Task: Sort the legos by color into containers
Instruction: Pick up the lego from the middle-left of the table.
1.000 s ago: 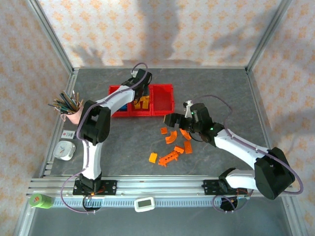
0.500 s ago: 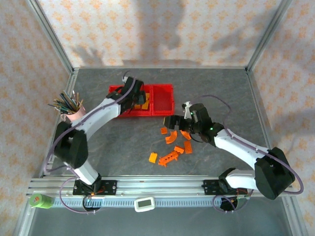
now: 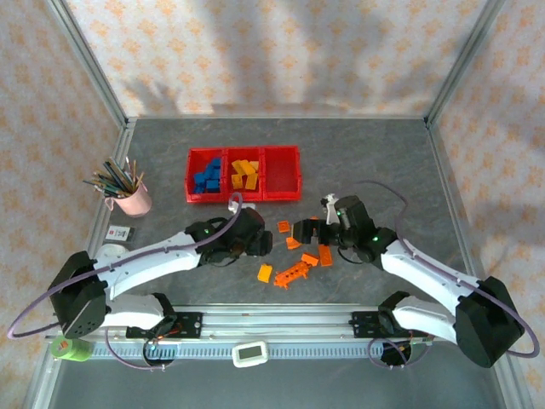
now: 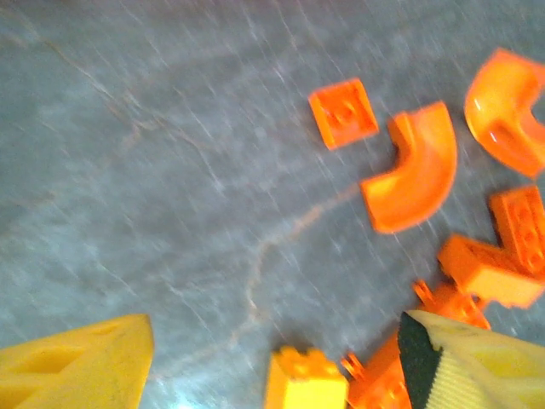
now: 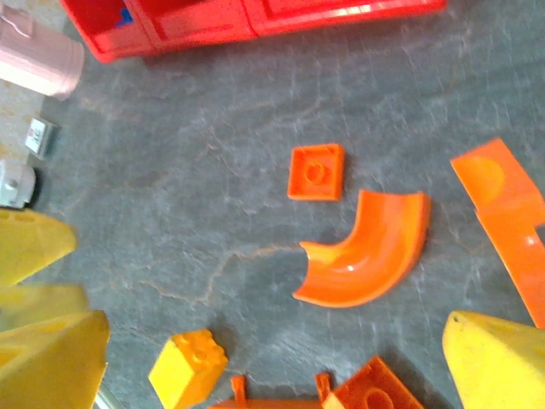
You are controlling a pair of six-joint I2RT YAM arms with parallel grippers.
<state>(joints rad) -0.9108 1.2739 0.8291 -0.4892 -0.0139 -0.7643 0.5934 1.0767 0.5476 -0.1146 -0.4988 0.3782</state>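
Observation:
The red containers [image 3: 243, 197] stand at the back of the table, with blue legos [image 3: 207, 177] in the left bin and yellow ones [image 3: 245, 175] in the middle bin. Loose orange legos lie in front: a flat square [image 4: 343, 112], a curved piece [image 5: 370, 251], a long toothed piece [image 3: 292, 274] and a yellow-orange brick [image 5: 189, 366]. My left gripper [image 3: 260, 244] hangs open just left of this pile, nothing between its fingers [image 4: 77, 366]. My right gripper [image 3: 306, 230] stands open over the pile's right side, its wide-spread fingers [image 5: 502, 366] holding nothing.
A pink pencil cup [image 3: 130, 198] stands at the left, with a small card [image 3: 119, 232] in front of it. A green object [image 3: 68, 348] and a white timer [image 3: 251, 352] sit at the near rail. The containers' right bin [image 3: 281, 170] holds nothing.
My left arm has swung from over the containers to above the table beside the loose orange legos, its jaws widening. My right gripper has shifted slightly toward the near edge.

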